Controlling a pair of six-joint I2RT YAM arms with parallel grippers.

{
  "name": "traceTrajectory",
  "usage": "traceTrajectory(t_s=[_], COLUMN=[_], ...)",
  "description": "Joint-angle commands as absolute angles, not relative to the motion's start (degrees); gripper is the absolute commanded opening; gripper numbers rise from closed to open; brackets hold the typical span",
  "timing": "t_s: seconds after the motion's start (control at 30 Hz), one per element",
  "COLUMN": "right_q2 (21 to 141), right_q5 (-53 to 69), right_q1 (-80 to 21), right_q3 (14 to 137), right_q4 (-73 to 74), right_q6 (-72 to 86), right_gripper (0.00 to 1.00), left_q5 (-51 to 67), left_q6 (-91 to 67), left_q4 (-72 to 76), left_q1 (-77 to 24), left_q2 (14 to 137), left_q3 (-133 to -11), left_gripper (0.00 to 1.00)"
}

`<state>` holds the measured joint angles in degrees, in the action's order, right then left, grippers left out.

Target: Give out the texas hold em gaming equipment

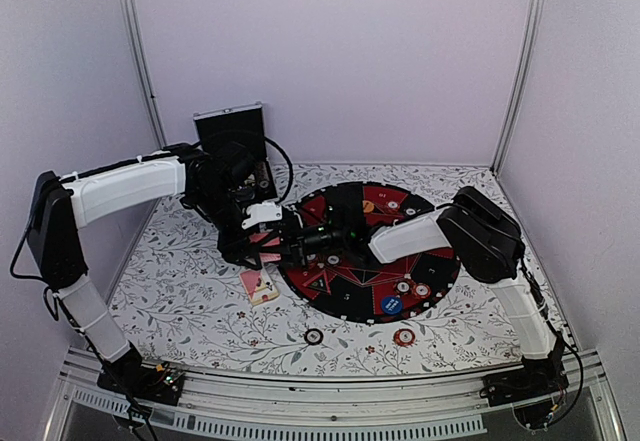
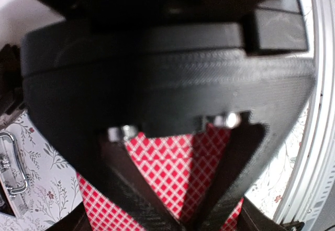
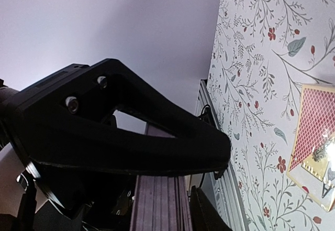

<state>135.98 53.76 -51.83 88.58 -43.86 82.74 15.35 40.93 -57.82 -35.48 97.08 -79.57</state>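
Left wrist view: left claw (image 2: pixel 183 218) spread wide, gripping the red-backed deck (image 2: pixel 162 163), probably to take it for dealing. Right claw (image 1: pixel 288 245) meets it at the same deck; whether it is clamped or slack, cannot tell. Loose cards (image 1: pixel 258 286) lie beside the mat (image 1: pixel 440 261), with chips (image 1: pixel 403 337) near the front edge.

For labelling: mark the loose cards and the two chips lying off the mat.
loose cards (image 1: pixel 258 284): top view, the red back.
dark chip (image 1: pixel 314 336): top view, its centre.
orange-red chip (image 1: pixel 403 337): top view, its centre.
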Motion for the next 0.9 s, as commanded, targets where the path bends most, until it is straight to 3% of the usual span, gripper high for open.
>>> traceTrajectory(t_s=[0.0,0.13,0.4,0.87], right_q2=[136.97,136.26,134.35,134.18], right_q5=[54.06,52.88,53.9,55.19], right_q1=[-52.07,-52.05,-52.2,-52.47], right_q3=[89.09,89.15,89.46,87.8], right_q4=[-43.06,-39.25,-38.95,-48.34], right_q6=[82.27,79.88,77.21,82.24], right_gripper=[0.21,0.06,0.02,0.02], left_q5=[16.31,16.29,15.26,14.84], left_q6=[41.44,41.18,41.65,44.03], left_q4=[-58.13,-58.03,-53.84,-51.94], left_q1=[-36.36,-36.71,-37.04,-37.09], left_q2=[97.1,96.92,95.84,94.61], left_q3=[-81.65,-81.37,-77.96,-74.47], left_gripper=[0.39,0.48,0.98,1.0])
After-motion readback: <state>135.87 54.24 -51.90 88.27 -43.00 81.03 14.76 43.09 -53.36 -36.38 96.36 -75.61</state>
